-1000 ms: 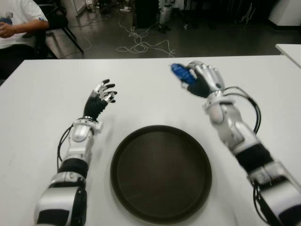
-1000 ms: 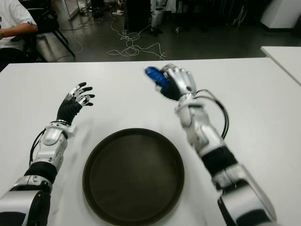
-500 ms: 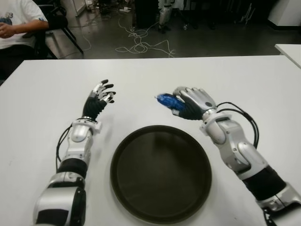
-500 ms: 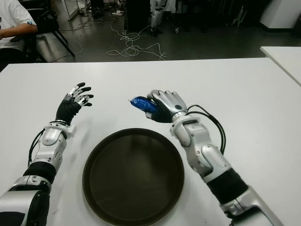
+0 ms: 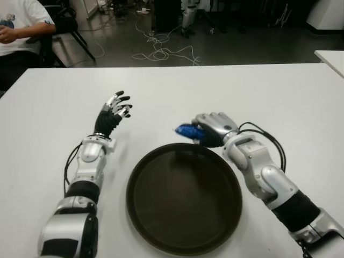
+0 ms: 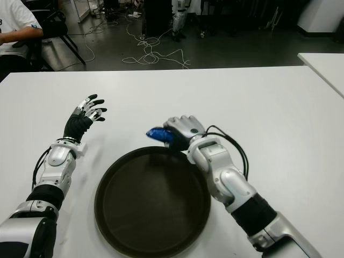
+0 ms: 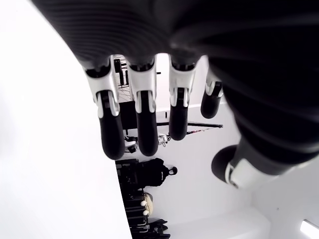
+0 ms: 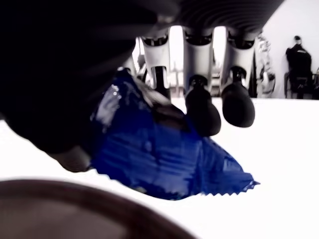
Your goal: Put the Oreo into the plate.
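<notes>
A blue Oreo packet point(image 5: 186, 131) is held in my right hand point(image 5: 207, 130), whose fingers curl around it. The packet point(image 8: 164, 159) juts out of the fist just above the far rim of the round dark plate point(image 5: 184, 236). That plate point(image 8: 75, 214) lies on the white table point(image 5: 48, 102) between my two arms. My left hand point(image 5: 114, 110) shows left of the plate, fingers spread and holding nothing; the left wrist view shows its fingers point(image 7: 142, 124) straight with only white table and room behind them.
A person in a white shirt point(image 5: 21, 21) sits at the far left beyond the table. Cables point(image 5: 161, 54) lie on the dark floor behind. A second white table's corner point(image 5: 330, 56) shows at the far right.
My right hand has come back and down with the Oreo packet, from the far table to the plate's far rim. The left hand has stayed put.
</notes>
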Motion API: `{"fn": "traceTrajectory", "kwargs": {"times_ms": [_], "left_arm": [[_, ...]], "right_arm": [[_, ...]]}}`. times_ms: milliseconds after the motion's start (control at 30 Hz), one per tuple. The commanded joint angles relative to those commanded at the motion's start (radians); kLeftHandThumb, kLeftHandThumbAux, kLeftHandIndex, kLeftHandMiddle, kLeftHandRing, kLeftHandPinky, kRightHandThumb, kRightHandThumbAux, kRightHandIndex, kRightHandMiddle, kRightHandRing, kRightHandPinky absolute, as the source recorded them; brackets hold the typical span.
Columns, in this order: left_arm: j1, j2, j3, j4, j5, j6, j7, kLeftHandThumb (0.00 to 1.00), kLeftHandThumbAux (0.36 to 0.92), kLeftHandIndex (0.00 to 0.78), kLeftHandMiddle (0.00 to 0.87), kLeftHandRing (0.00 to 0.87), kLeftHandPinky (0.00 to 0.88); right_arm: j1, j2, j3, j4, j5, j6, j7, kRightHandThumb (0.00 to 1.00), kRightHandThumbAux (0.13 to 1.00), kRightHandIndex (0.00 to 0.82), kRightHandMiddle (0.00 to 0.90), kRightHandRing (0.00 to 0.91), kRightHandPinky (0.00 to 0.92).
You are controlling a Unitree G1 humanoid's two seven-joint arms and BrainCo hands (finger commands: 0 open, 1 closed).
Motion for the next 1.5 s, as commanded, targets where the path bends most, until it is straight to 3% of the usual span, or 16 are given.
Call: {"fn": "traceTrajectory", "kwargs": {"times_ms": [300, 567, 600, 700, 800, 867, 1200, 1500], "left_arm": [[0.012, -0.005, -0.001, -0.021, -0.001, 0.002, 0.003, 0.187, 0.622, 0.112, 0.193, 0.246, 0.348], [0.013, -0.007, -0.002, -0.026, -0.002, 0.009, 0.004, 0.186, 0.629, 0.109, 0.19, 0.243, 0.346], [0.013, -0.007, -0.002, -0.025, -0.001, 0.009, 0.005, 0.187, 0.632, 0.11, 0.193, 0.245, 0.347], [0.012, -0.008, -0.002, -0.024, -0.001, 0.01, 0.007, 0.191, 0.635, 0.111, 0.198, 0.248, 0.35], [0.011, -0.009, -0.001, -0.022, -0.001, 0.012, 0.009, 0.192, 0.633, 0.113, 0.203, 0.251, 0.346], [0.01, -0.009, -0.002, -0.021, 0.001, 0.014, 0.012, 0.19, 0.633, 0.113, 0.206, 0.253, 0.341], [0.004, -0.006, -0.006, -0.012, 0.011, 0.018, 0.028, 0.166, 0.649, 0.113, 0.207, 0.249, 0.332], [0.003, -0.01, -0.01, -0.007, 0.015, 0.004, 0.038, 0.16, 0.643, 0.118, 0.201, 0.25, 0.347]], "right_arm": [[0.012, 0.014, 0.003, 0.028, -0.017, -0.008, -0.026, 0.683, 0.736, 0.426, 0.624, 0.657, 0.683], [0.02, 0.019, -0.011, 0.044, -0.01, -0.024, -0.063, 0.678, 0.741, 0.417, 0.473, 0.475, 0.481], [0.021, 0.019, -0.013, 0.046, -0.009, -0.027, -0.07, 0.433, 0.765, 0.321, 0.371, 0.378, 0.379], [0.025, 0.017, -0.019, 0.045, -0.009, -0.032, -0.083, 0.142, 0.772, 0.17, 0.208, 0.216, 0.207], [0.027, 0.017, -0.021, 0.042, -0.011, -0.031, -0.088, 0.046, 0.699, 0.055, 0.07, 0.072, 0.076], [0.028, 0.017, -0.022, 0.043, -0.012, -0.03, -0.094, 0.023, 0.654, 0.028, 0.035, 0.037, 0.039], [0.028, 0.014, -0.021, 0.071, -0.014, -0.051, -0.143, 0.0, 0.504, 0.0, 0.0, 0.0, 0.0], [0.025, 0.014, -0.022, 0.086, -0.02, -0.052, -0.156, 0.0, 0.485, 0.0, 0.0, 0.0, 0.0]]}}
